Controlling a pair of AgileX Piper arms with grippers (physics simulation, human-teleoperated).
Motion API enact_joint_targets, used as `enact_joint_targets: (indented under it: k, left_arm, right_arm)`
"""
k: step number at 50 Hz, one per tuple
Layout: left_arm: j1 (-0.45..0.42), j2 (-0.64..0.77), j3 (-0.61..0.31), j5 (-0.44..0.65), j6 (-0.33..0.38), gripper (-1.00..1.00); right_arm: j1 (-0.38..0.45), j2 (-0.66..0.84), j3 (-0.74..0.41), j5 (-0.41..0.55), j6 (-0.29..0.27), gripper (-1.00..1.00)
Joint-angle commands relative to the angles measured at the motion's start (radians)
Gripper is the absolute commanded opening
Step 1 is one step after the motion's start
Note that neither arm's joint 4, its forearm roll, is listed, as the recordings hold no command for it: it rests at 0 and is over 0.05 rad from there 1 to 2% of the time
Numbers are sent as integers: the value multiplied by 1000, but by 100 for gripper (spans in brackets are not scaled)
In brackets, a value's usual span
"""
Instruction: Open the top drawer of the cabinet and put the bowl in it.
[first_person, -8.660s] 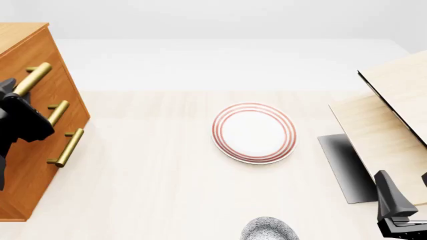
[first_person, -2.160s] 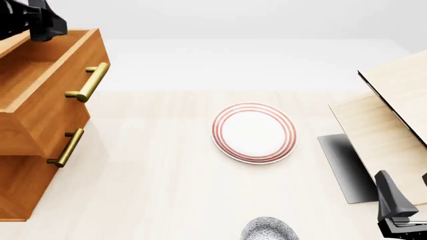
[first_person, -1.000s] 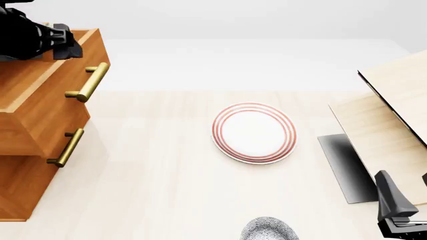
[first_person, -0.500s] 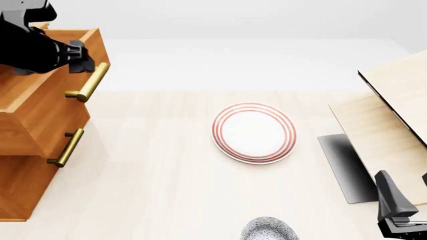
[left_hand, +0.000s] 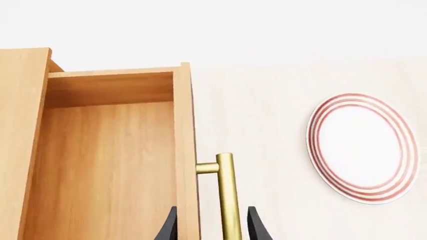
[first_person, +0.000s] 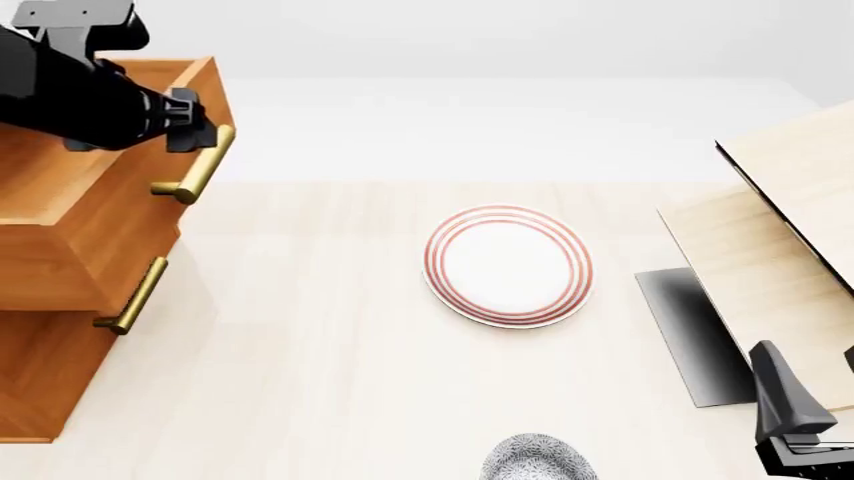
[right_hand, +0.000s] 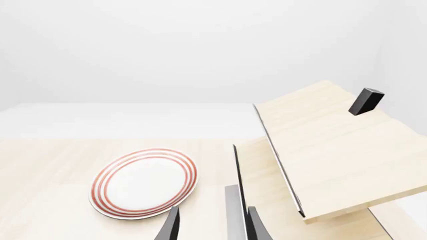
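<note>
Pale tabletop (first_person: 334, 380): one plate (first_person: 509, 265), one bowl (first_person: 538, 460), left gripper (first_person: 200, 120) straddling drawer handle (first_person: 195, 170), unclenched.

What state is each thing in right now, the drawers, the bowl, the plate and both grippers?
top drawer: pulled open, nothing inside.
lower drawers: shut.
left gripper: open, straddling the brass handle.
bowl: upright on the table, near edge, untouched.
plate: flat, bare.
right gripper: open, holding nothing.
</note>
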Motion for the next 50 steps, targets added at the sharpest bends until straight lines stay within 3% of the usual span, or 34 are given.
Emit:
enact_joint_targets:
  k: [1,50]
  left_arm:
    - [-41,13,2,1,13,100]
    - [-203,65,-56,2,17,100]
  right_arm:
    - [0,-4,1,3,0,100]
    - [0,-4,1,3,0,100]
